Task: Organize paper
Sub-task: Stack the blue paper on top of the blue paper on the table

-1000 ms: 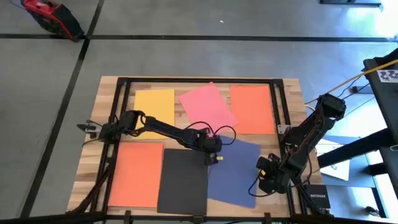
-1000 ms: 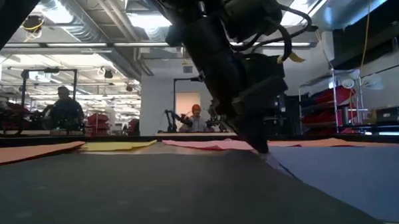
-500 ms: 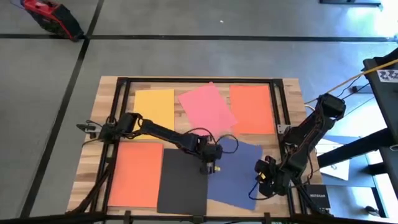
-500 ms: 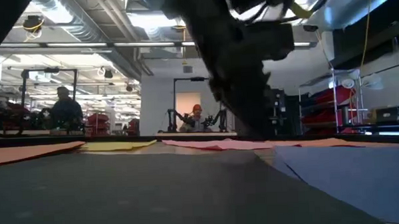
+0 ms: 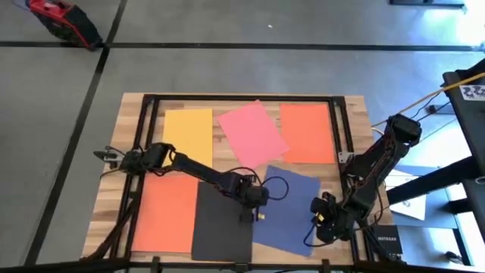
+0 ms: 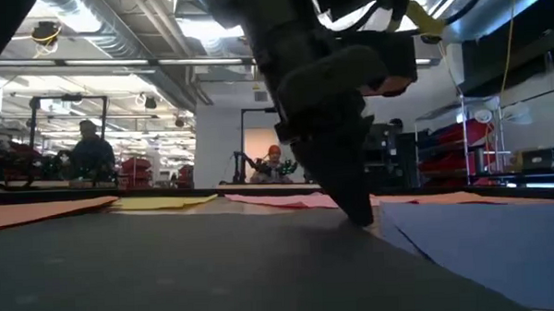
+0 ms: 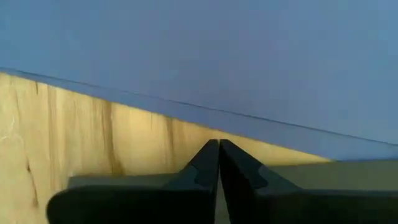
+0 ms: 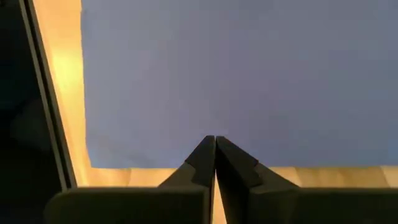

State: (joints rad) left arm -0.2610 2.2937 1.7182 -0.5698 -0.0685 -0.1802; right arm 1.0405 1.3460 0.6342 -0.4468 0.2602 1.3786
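The left gripper (image 5: 255, 214), fingers pressed together and empty, has moved down to the black paper's (image 5: 221, 224) edge beside the blue paper (image 5: 286, 208), probably to align them; the right gripper (image 5: 324, 221), also closed, waits.

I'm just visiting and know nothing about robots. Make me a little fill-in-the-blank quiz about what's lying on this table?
1. The sheet between the yellow paper and the far orange paper is ____.
2. The left gripper is down at the seam between the black paper and the ____ paper.
3. The number of orange sheets on the table is ____.
4. The fingers of the right gripper are ____.

Missing words: pink; blue; two; shut
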